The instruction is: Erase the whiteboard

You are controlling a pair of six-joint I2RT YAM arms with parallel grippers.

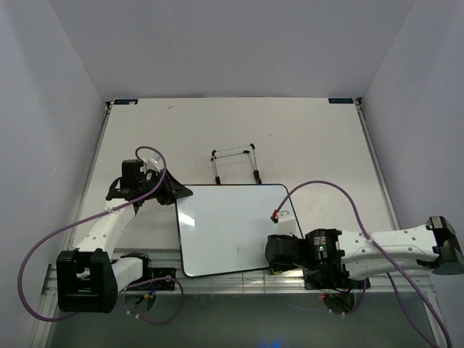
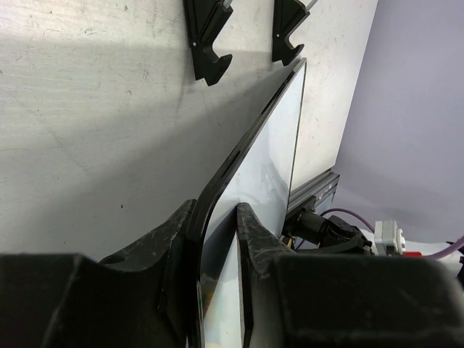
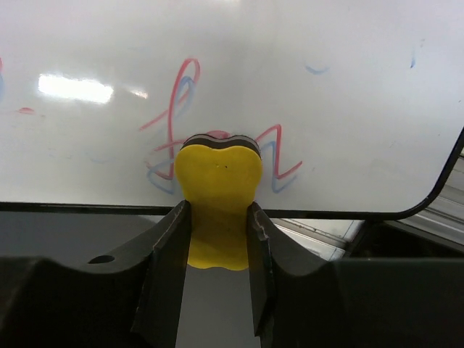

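- On the surface (image 1: pixel 312 138), the whiteboard (image 1: pixel 232 228) lies centred, left hand (image 2: pixel 214 217) clamped on its corner.
- Right hand (image 3: pixel 217 214) grips the eraser (image 3: pixel 217 170), pressed against the red scribble (image 3: pixel 177 94).
- Wiping step, I'd say; next calls for sweeping across those strokes.

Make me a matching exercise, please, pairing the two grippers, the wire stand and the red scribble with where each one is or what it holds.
Column one:
1. left gripper
2. right gripper
3. wire stand
4. red scribble

Column two:
A. on the table, at the whiteboard's far edge
B. shut on the yellow eraser
C. on the whiteboard, right ahead of the eraser
D. shut on the whiteboard's edge

Pairs: 1-D, 2-B, 3-A, 4-C
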